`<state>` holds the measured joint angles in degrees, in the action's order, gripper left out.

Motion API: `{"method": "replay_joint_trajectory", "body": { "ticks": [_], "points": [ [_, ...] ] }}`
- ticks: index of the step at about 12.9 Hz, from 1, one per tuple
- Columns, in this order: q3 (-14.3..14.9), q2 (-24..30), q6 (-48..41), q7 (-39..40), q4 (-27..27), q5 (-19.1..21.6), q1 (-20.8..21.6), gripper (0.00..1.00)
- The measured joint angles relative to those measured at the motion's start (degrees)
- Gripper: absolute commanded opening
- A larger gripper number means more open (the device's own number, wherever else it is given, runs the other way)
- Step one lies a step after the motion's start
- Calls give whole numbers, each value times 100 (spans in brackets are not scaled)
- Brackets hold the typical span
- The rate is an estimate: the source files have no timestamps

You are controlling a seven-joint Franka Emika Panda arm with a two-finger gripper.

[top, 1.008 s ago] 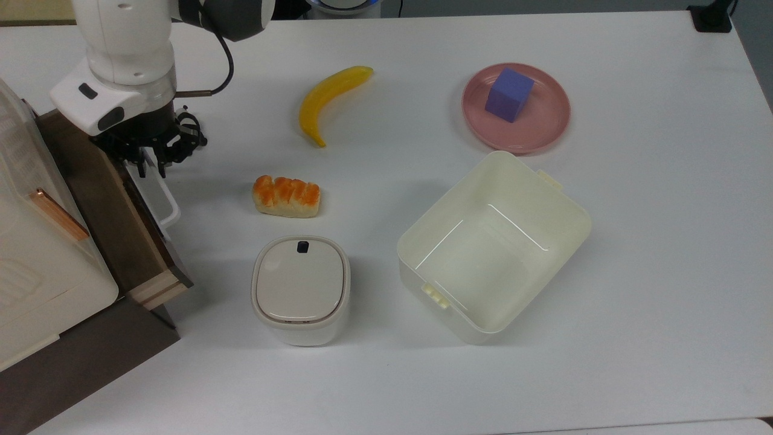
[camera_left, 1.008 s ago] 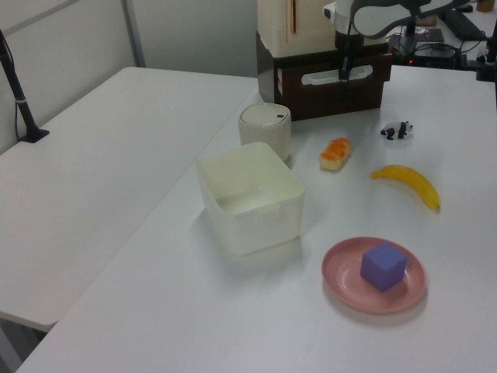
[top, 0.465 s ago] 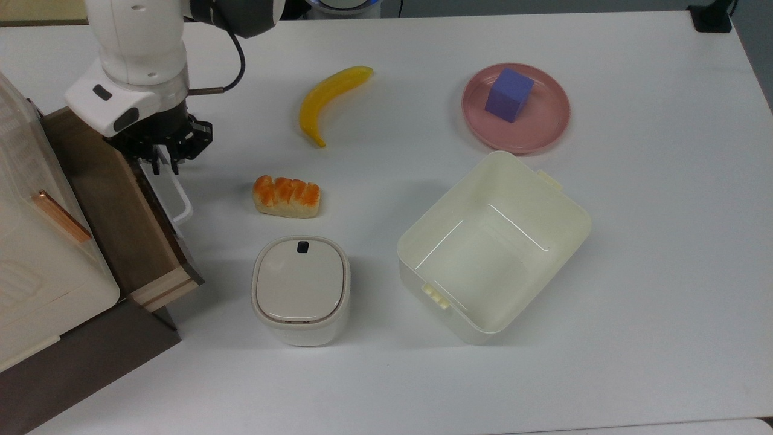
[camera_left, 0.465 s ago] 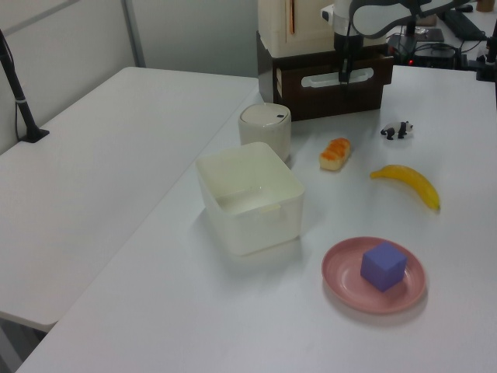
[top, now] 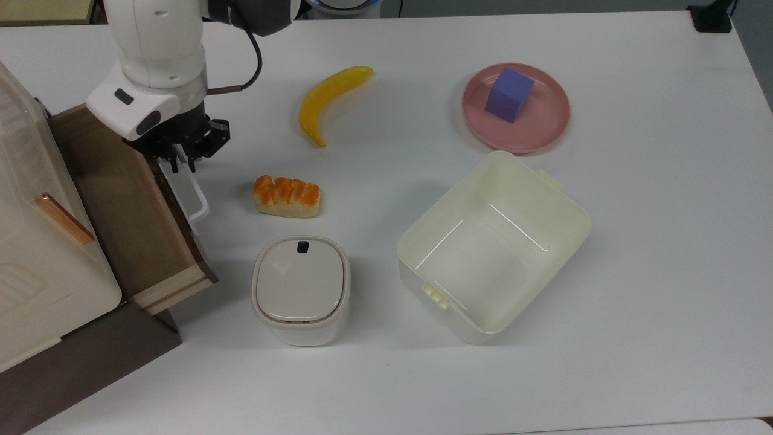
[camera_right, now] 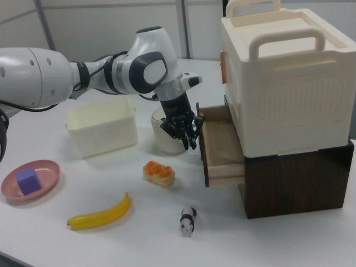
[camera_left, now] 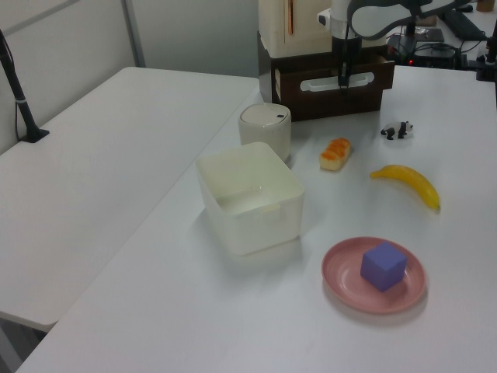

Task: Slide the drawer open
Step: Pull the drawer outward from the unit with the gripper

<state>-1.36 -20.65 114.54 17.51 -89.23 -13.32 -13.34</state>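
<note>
Drawer [top: 124,205] juts partly out of the dark cabinet [camera_right: 295,178] at the table's [top: 634,241] left edge in the top view, plywood floor showing. Gripper [top: 181,162] sits at the drawer's front, fingers closed narrow on the white handle [top: 194,202]. Bread [top: 287,196] lies near the front.

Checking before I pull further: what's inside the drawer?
The drawer is partly out; the exposed wooden floor looks bare in the top and right views. The part under the white box is covered. The tool is at the handle.
</note>
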Motion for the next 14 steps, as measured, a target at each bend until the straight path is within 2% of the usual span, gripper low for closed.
{"method": "replay_joint_trajectory", "body": {
  "ticks": [5, 6, 7, 8, 14],
  "points": [
    [-190, 70, -296, -1, -6, -8, 2, 0],
    [-214, 74, -322, -1, -6, -8, 2, 4],
    [-222, 76, -332, -1, -6, -8, 2, 49],
    [-226, 76, -335, 1, -7, -8, 2, 99],
    [-387, 143, -362, -149, -11, -4, 21, 100]
  ]
}}
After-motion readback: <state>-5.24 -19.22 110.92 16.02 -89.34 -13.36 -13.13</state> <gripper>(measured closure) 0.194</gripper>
